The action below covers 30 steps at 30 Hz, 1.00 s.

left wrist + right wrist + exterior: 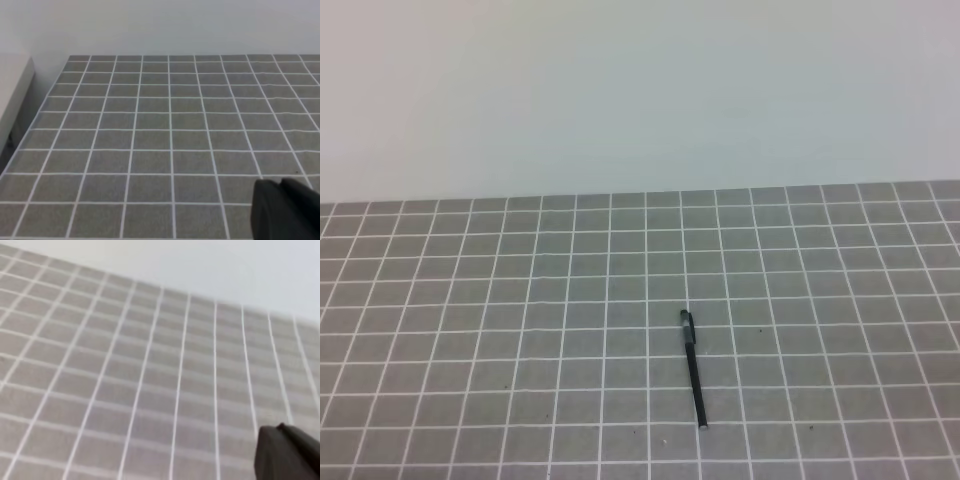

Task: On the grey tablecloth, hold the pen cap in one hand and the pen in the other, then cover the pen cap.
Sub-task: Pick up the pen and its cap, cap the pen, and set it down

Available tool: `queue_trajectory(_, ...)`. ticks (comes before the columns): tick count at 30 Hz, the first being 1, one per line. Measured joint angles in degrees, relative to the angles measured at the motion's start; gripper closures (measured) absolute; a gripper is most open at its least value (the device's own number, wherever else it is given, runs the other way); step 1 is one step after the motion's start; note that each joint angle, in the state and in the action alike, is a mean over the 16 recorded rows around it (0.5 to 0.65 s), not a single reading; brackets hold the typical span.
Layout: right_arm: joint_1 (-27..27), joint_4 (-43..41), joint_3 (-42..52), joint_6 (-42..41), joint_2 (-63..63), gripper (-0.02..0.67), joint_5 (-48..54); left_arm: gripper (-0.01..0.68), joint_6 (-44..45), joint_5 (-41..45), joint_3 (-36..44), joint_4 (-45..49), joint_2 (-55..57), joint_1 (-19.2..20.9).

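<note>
The grey tablecloth, marked with a white grid, fills the lower half of the exterior high view. The slim black pen lies on it right of centre, nearly pointing away from me, with a small pale tip at its near end. The pen cap, thicker and with a clip, appears to sit on the pen's far end. Neither arm shows in that view. In each wrist view only a dark part of the gripper shows low at the right: the left gripper and the right gripper, both shut with nothing in them.
A plain pale wall rises behind the cloth's far edge. In the left wrist view a white ledge runs beside the cloth's left edge.
</note>
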Motion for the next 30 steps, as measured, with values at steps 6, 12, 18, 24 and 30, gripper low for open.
queue_trajectory(6, -4.69, 1.14, 13.04, 2.87, -10.39, 0.652, -4.37, 0.675, -0.09, -0.19, 0.0, -0.01, 0.0, 0.0)
queue_trajectory(12, -7.56, 1.68, 18.83, 4.2, -19.08, 0.652, -1.92, 0.675, -0.47, -0.25, 0.0, -0.01, 0.0, 0.0)
queue_trajectory(18, -8.89, 1.97, 19.62, 4.34, -25.91, 0.652, 6.03, 0.675, -0.86, -0.25, 0.0, -0.01, 0.0, 0.0)
queue_trajectory(24, -9.23, 2.38, 19.76, 5.0, -30.49, 0.652, 12.35, 0.674, -1.0, -0.25, 0.14, -0.02, -0.08, 0.0)
queue_trajectory(30, -9.22, 2.76, 19.88, 5.73, -32.82, 0.652, 15.35, 0.674, -1.0, -0.25, 0.14, -0.02, -0.08, 0.0)
